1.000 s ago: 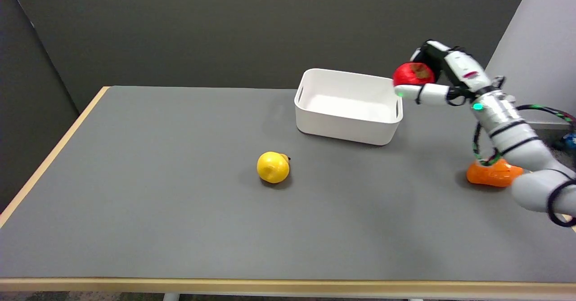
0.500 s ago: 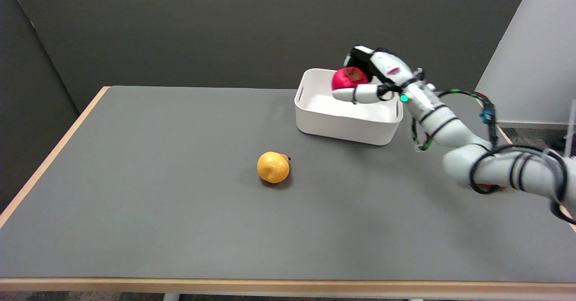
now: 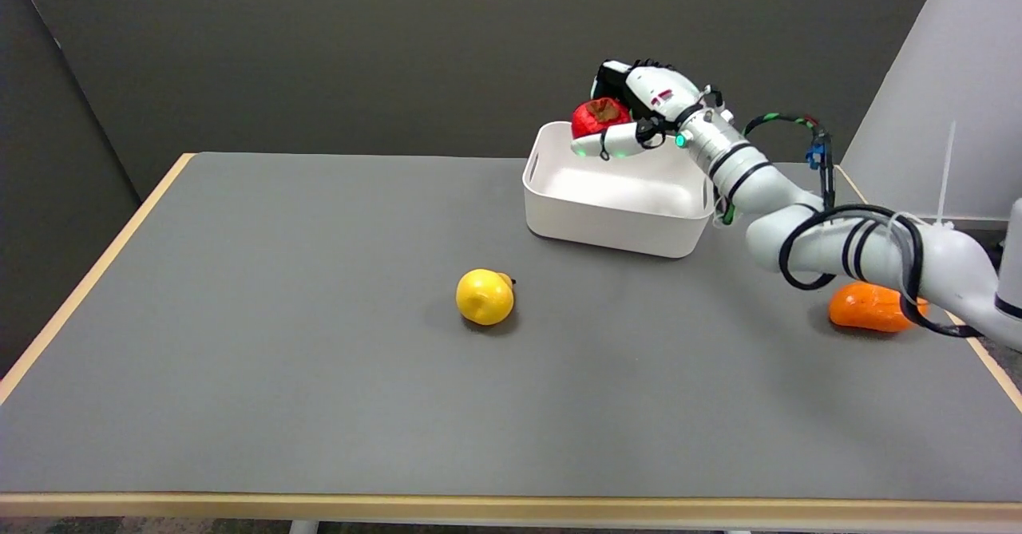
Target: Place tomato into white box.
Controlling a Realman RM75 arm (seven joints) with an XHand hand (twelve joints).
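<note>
Now the right hand (image 3: 631, 107) has carried the tomato (image 3: 597, 117) over the white box (image 3: 615, 219).

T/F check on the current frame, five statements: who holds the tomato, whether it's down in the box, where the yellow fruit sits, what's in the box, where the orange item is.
1. The right hand holds the tomato. True.
2. The tomato rests on the floor of the white box. False: it is held in the air over the box's far side.
3. The yellow fruit lies on the table, apart from the box. True.
4. The box already contains a fruit. False: no fruit shows inside it.
5. The orange item lies at the table's left edge. False: it is near the right edge, partly behind the arm.
</note>
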